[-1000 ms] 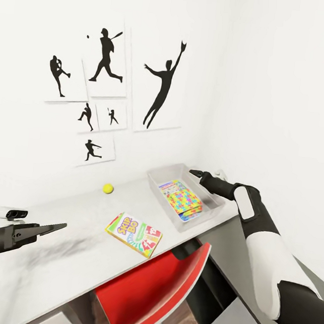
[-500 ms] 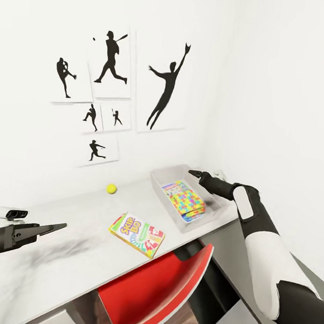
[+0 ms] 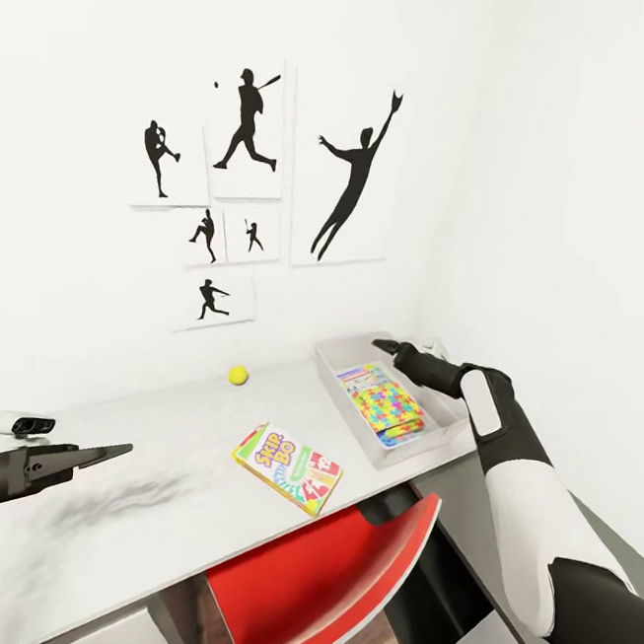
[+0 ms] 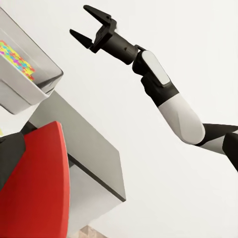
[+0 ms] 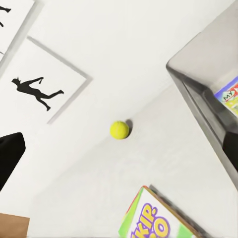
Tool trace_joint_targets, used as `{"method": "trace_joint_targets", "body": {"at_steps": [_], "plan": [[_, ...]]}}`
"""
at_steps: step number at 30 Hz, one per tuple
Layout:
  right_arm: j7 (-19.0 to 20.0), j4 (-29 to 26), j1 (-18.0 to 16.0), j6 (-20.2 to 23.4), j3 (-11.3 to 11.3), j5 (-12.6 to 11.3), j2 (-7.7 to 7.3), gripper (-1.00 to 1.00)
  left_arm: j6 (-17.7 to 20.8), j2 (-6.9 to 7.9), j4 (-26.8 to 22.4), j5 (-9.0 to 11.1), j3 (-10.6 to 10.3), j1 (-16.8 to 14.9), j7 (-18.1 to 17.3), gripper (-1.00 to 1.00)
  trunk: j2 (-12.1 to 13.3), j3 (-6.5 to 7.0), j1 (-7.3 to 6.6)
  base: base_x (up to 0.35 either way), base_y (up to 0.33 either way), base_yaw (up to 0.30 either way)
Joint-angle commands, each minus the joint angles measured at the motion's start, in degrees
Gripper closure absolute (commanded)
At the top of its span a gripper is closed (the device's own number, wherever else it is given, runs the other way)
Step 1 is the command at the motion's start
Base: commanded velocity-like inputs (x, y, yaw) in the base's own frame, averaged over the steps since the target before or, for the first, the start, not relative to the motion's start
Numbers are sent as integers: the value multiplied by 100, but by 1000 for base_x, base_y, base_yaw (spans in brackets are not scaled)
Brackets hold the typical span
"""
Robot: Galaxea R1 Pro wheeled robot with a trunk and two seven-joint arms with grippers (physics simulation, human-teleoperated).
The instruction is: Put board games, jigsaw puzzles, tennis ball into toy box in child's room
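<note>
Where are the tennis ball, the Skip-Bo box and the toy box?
tennis ball point(image 3: 239, 376), head view, its centre.
Skip-Bo box point(image 3: 288, 468), head view, middle of its lid.
toy box point(image 3: 378, 454), head view, its near wall.

On the light-grey table point(image 3: 144, 502) in front of me the Skip-Bo game box point(image 3: 287, 468) lies flat near the front edge, with the tennis ball point(image 3: 238, 376) farther back toward the wall and well apart from it. My right gripper point(image 3: 384, 346) hangs over the far end of the toy box point(image 3: 354, 350), which holds a jigsaw puzzle point(image 3: 387, 405) lying on a printed game box point(image 3: 364, 374). My left gripper point(image 3: 110, 453) hovers above the table's near left part, its fingers wide apart, and a red chair point(image 3: 334, 581) is tucked under the table edge below the sports silhouette pictures point(image 3: 268, 173) on the white wall.
</note>
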Motion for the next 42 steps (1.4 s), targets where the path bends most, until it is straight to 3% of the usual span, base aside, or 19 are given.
{"method": "trace_joint_targets", "body": {"at_steps": [1, 5, 9, 18, 30, 42], "plan": [[23, -1, -6, 30, 22, 20, 1, -100, 61, 2, -1, -4, 0, -4, -23, -100, -12, -12, 4, 0, 0, 5], [12, -1, -6, 16, 277, 31, -1, -100, 61, 2, -1, -4, 0, -4, -23, -100, -12, -12, 4, 0, 0, 5], [-44, -1, -6, 9, 371, 35, 5, -100, 61, 2, -1, -4, 0, -4, -23, -100, -12, -12, 4, 0, 0, 128], [-337, -1, -6, 22, 395, 36, 13, -100, 61, 2, -1, -4, 0, -4, -23, -100, -12, -12, 4, 0, 0, 263], [-425, -1, -6, 26, 396, 36, 25, -100, 61, 2, -1, -4, 0, -4, -23, -100, -12, -12, 4, -86, 0, 288], [-1043, -1, -6, 33, 396, 19, 32, -100, 61, 2, -1, -4, 0, -4, -23, -100, -12, -12, 4, -91, 0, 289]]}}
